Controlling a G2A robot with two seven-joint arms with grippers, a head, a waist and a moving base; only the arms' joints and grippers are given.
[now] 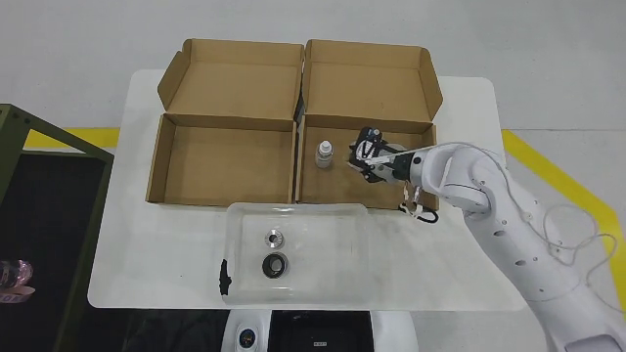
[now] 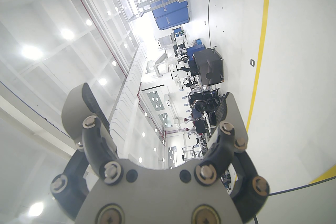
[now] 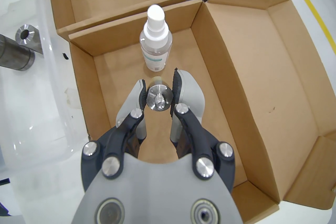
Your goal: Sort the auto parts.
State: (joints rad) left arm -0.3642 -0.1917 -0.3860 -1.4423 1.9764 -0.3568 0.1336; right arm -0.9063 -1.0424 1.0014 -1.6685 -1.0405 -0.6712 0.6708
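One silver metal part [image 3: 159, 101] — round, with a small stub at its centre — is pinched between the fingers of the right gripper [image 3: 159, 90], over the right cardboard box [image 3: 262, 83]. Just beside it, not touching, a spray bottle [image 3: 155, 43] stands upright in the same box. The left cardboard box [image 1: 225, 166] sits alongside, wall to wall. In the clear tray [image 1: 342, 254] in front of the boxes lie a silver bushing [image 1: 273, 239] and a dark ring [image 1: 274, 266]. The left gripper [image 2: 156, 99] points roughly sideways — fingers spread wide
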